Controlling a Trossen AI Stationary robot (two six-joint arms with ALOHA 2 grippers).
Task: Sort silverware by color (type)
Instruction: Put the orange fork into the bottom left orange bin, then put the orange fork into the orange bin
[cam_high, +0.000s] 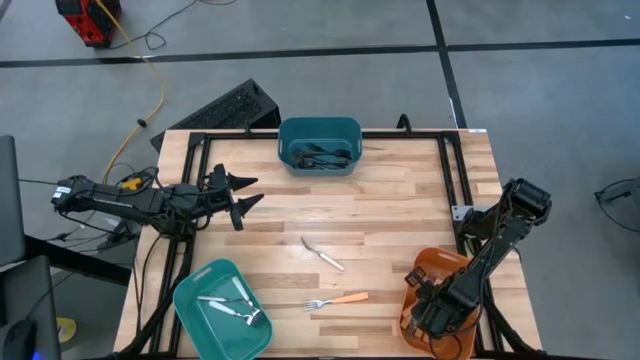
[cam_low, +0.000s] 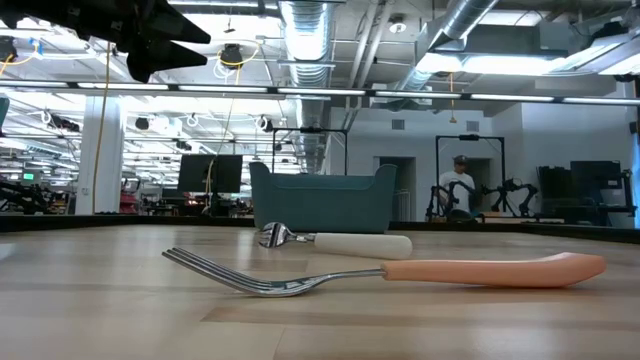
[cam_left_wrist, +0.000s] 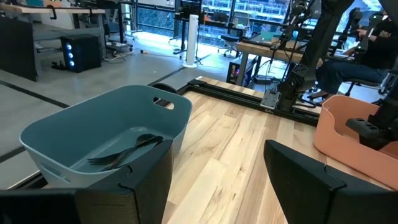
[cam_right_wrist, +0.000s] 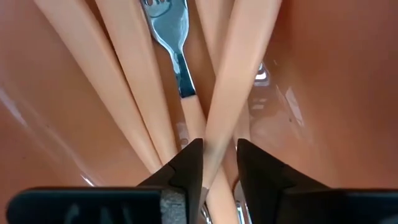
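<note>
My right gripper (cam_right_wrist: 219, 171) points down inside the orange bin (cam_high: 425, 272) at the table's near right, opening around an orange-handled utensil (cam_right_wrist: 239, 81) that lies among other orange-handled forks (cam_right_wrist: 168, 37). One orange-handled fork (cam_high: 338, 299) and a white-handled utensil (cam_high: 322, 253) lie flat on the table's middle. My left gripper (cam_high: 245, 197) hovers open over the table's left side. The dark teal bin (cam_high: 320, 128) at the far edge holds dark forks (cam_left_wrist: 124, 152). The light teal bin (cam_high: 195, 325) at the near left holds white-handled pieces. My right gripper is opening, the orange handle (cam_right_wrist: 217, 146) loose between its two fingers, which come from above, pointing down, and lie across it. The handle runs on past the fingers over the other handles on the bin's floor. Which end of it the fingers are around is hidden.
Black rails (cam_high: 200, 140) frame the table's edges. A large black box lies beyond the far left corner. Bare wood stretches between the three bins around the two loose pieces. A person (cam_low: 458, 185) stands far off in the room.
</note>
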